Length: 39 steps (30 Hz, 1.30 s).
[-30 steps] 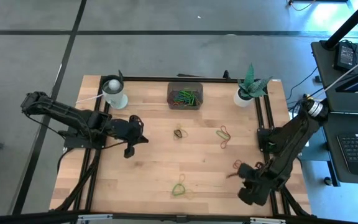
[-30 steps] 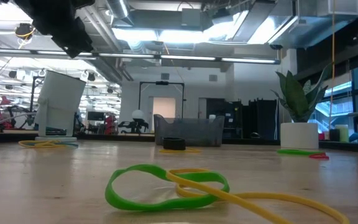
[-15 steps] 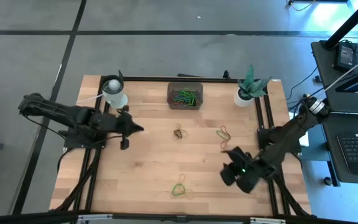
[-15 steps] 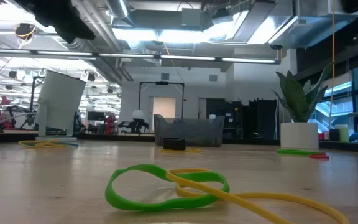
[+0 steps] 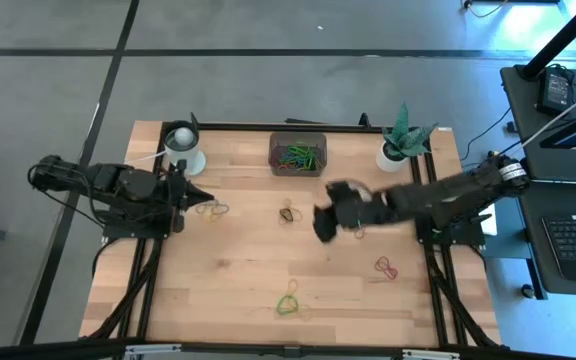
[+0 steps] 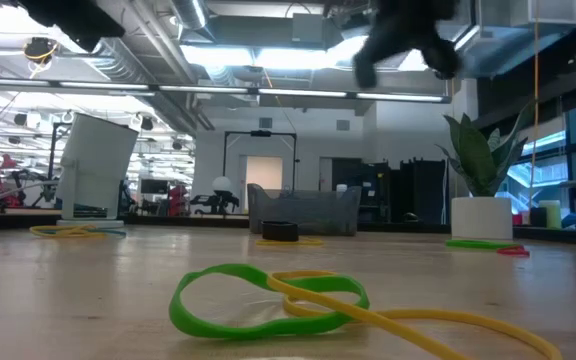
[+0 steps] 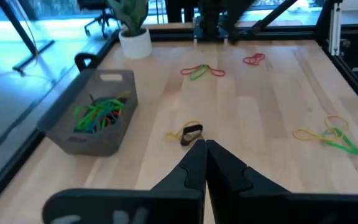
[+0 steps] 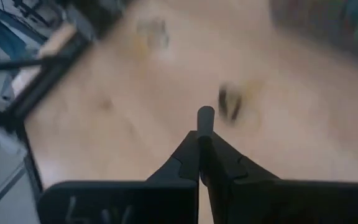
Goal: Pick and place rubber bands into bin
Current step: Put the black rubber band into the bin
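Wood bench [image 5: 238,270] has loose rubber bands [image 5: 288,302] scattered across it, well apart from each other, and the bin [image 5: 297,153] at the far middle edge already holds a green-heavy bunch. Left to right: yellow pair [image 5: 210,210] just beside the left tool [image 5: 200,199], black-and-yellow one [image 5: 289,213] mid-bench in front of the bin, green/yellow pair at the near edge, green-red pair [image 7: 202,71] largely hidden under the right arm in the high view, red one [image 5: 386,266] near the right rail. Left tool is clenched and empty, arm folded back raised at the left rail beside the white cup [image 5: 185,149], tips pointing along the bench toward the black band. Right tool [image 5: 323,224] is also clenched, with a thin dark band held between the tips; that arm is stretched from the right rail out over mid-bench, raised clear of the surface, its wrist view blurred but looking down at the black band just ahead of the tips. Judgement: step in hand is carrying the held band to the bin. To do it well: keep the fingers shut on the way, come over the bin, then open and check that it drops free. Risk: flat thin band slips out.
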Each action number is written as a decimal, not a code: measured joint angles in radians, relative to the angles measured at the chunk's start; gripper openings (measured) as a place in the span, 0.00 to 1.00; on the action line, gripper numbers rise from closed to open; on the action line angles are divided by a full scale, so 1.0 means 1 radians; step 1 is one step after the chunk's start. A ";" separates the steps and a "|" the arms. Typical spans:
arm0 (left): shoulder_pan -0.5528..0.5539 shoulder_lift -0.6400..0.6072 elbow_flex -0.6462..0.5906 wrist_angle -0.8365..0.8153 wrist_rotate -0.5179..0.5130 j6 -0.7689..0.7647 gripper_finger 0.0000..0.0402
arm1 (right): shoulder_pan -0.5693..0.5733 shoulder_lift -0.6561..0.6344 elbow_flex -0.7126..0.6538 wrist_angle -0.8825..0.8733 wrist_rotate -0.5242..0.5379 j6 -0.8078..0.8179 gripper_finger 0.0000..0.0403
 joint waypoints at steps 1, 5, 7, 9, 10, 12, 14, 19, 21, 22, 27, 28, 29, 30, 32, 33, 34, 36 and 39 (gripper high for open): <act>0.000 -0.006 0.000 0.000 0.000 0.014 0.01 | -0.042 0.000 0.028 -0.003 -0.014 -0.056 0.02; 0.000 -0.012 -0.012 0.022 -0.002 0.058 0.01 | -0.216 0.004 0.155 -0.007 -0.098 -0.271 0.02; 0.000 -0.021 -0.057 0.105 -0.012 0.078 0.01 | -0.301 0.016 0.216 -0.019 -0.142 -0.363 0.02; 0.001 -0.028 -0.118 0.215 -0.026 0.098 0.01 | -0.379 0.040 0.277 -0.023 -0.189 -0.447 0.02; 0.002 -0.031 -0.148 0.268 -0.040 0.104 0.00 | -0.417 0.054 0.306 -0.030 -0.213 -0.478 0.02; 0.011 -0.036 -0.202 0.350 -0.053 0.107 0.01 | -0.488 0.095 0.366 -0.061 -0.266 -0.531 0.01; 0.026 -0.042 -0.239 0.409 -0.050 0.107 0.01 | -0.550 0.152 0.423 -0.103 -0.324 -0.579 0.01; 0.091 -0.065 -0.294 0.486 0.022 0.084 0.01 | -0.651 0.335 0.560 -0.281 -0.399 -0.684 0.01; 0.124 -0.074 -0.310 0.510 0.058 0.083 0.01 | -0.671 0.411 0.604 -0.330 -0.400 -0.727 0.01; 0.141 -0.079 -0.320 0.529 0.066 0.082 0.01 | -0.678 0.447 0.622 -0.347 -0.401 -0.746 0.01; 0.219 -0.102 -0.354 0.584 0.116 0.057 0.01 | -0.707 0.605 0.684 -0.364 -0.464 -0.810 0.01; 0.230 -0.103 -0.354 0.584 0.123 0.048 0.01 | -0.712 0.633 0.693 -0.364 -0.481 -0.818 0.01; 0.238 -0.103 -0.354 0.584 0.130 0.045 0.01 | -0.716 0.660 0.699 -0.363 -0.492 -0.826 0.01; 0.245 -0.103 -0.354 0.584 0.131 0.044 0.01 | -0.719 0.684 0.701 -0.362 -0.496 -0.829 0.01; 0.252 -0.102 -0.354 0.584 0.131 0.061 0.00 | -0.724 0.725 0.703 -0.358 -0.496 -0.830 0.01; 0.255 -0.102 -0.354 0.582 0.126 0.073 0.01 | -0.727 0.742 0.703 -0.352 -0.496 -0.829 0.01; 0.257 -0.102 -0.354 0.579 0.118 0.076 0.01 | -0.730 0.756 0.703 -0.351 -0.496 -0.827 0.01; 0.257 -0.102 -0.354 0.577 0.102 0.055 0.01 | -0.735 0.782 0.705 -0.346 -0.497 -0.827 0.01; 0.257 -0.102 -0.354 0.577 0.097 0.020 0.01 | -0.742 0.813 0.706 -0.347 -0.496 -0.826 0.01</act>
